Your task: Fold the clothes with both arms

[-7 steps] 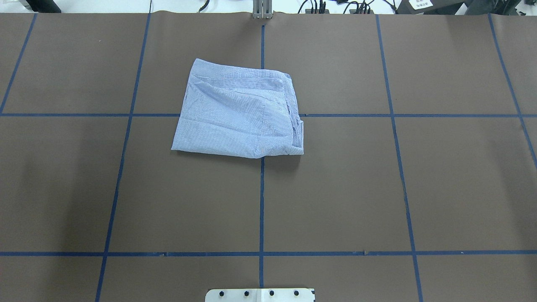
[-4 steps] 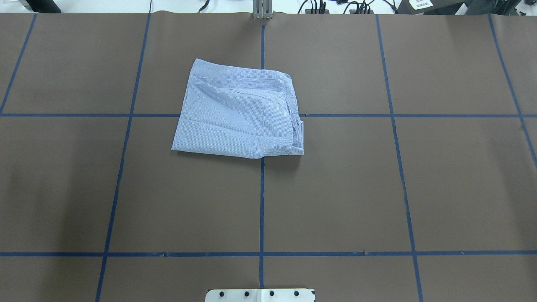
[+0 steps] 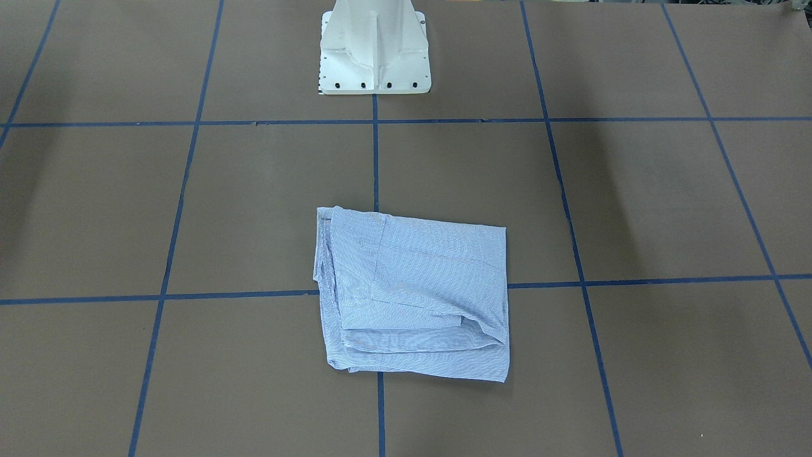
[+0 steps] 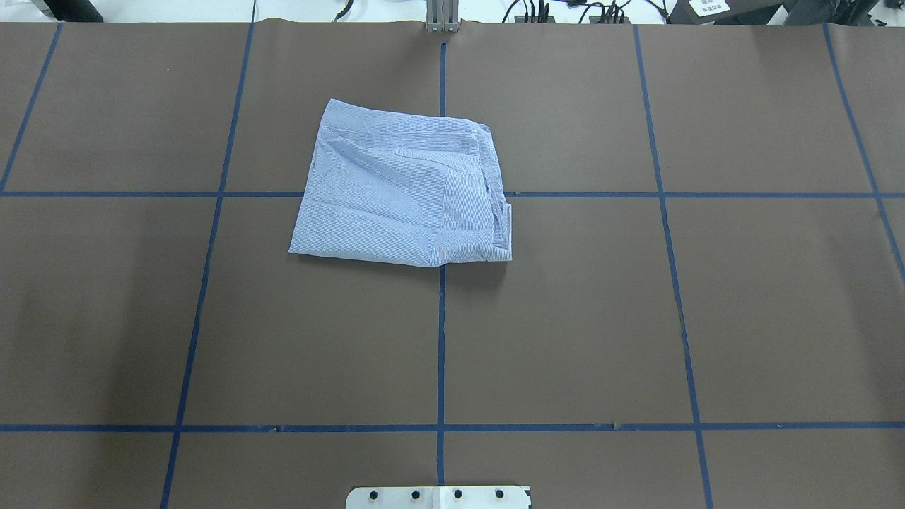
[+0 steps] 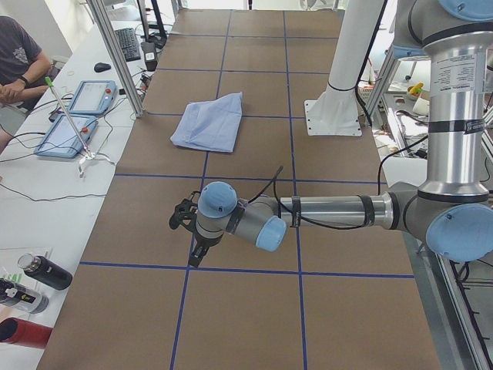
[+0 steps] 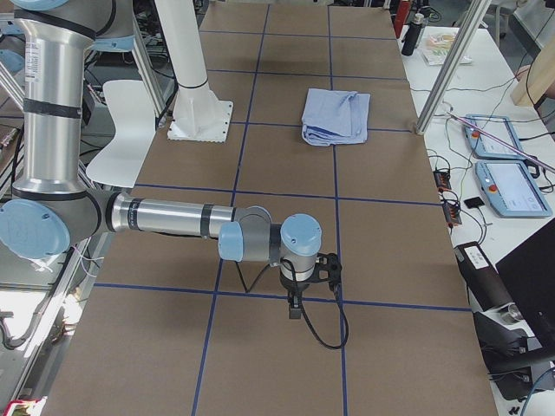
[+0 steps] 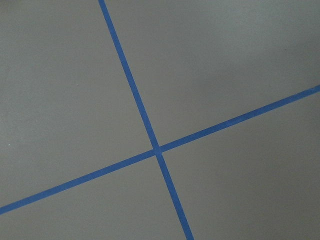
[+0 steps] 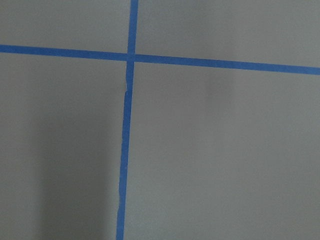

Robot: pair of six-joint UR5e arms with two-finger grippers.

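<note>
The clothes (image 4: pixel 403 187) are one light blue and white striped shirt, folded into a rough rectangle and lying flat on the brown table, far of centre. They also show in the front-facing view (image 3: pixel 412 298) and in both side views (image 5: pixel 209 123) (image 6: pixel 336 117). Neither arm touches them. My left gripper (image 5: pixel 192 250) hangs low over the table towards its left end, well away from the clothes. My right gripper (image 6: pixel 297 303) hangs low towards the right end. Both show only in the side views, so I cannot tell if they are open or shut. Both wrist views hold only brown table and blue tape lines.
The white base pedestal (image 3: pixel 374 51) stands at the robot's edge of the table. Blue tape (image 4: pixel 441 339) divides the brown table into squares. An operators' desk beyond the far edge holds tablets (image 5: pixel 77 116) and bottles (image 5: pixel 42 270); a person (image 5: pixel 15 62) sits there. Metal posts (image 5: pixel 115 54) stand at that edge.
</note>
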